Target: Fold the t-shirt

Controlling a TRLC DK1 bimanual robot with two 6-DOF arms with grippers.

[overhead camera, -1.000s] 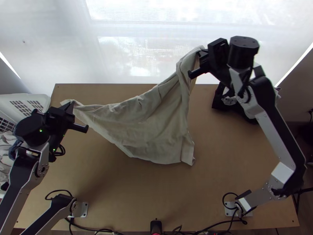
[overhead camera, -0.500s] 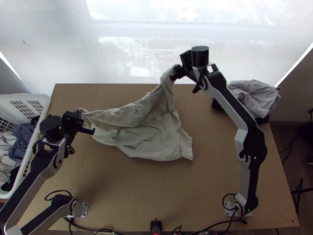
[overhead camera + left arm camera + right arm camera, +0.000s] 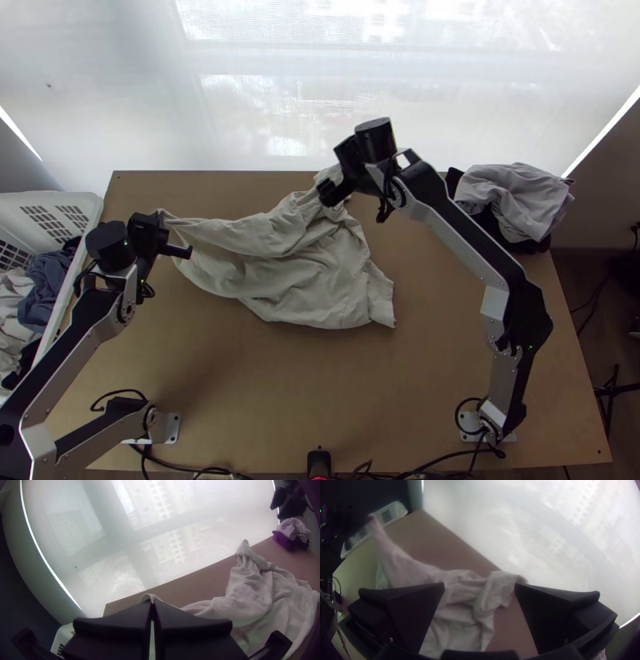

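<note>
In the top view, the pale t-shirt point(image 3: 300, 276) lies rumpled across the table's middle, its left end drawn up to a corner at my left gripper point(image 3: 164, 228). In the left wrist view, my left gripper point(image 3: 152, 605) is shut on that corner of the t-shirt point(image 3: 250, 590). My right gripper point(image 3: 332, 192) is over the shirt's far end in the top view. The right wrist view has my right gripper point(image 3: 479, 586) open, fingers wide apart, with the t-shirt point(image 3: 463, 593) below and between them, not gripped.
A white basket point(image 3: 52, 336) of clothes stands at the table's left edge. A pile of grey and dark cloth point(image 3: 516, 200) lies at the far right corner. Cables and a small black device point(image 3: 319, 462) are at the near edge of the table point(image 3: 320, 400).
My right gripper has come left and toward the table, letting go of the t-shirt's far end, which has dropped. My left gripper has shifted right overall, still with its corner.
</note>
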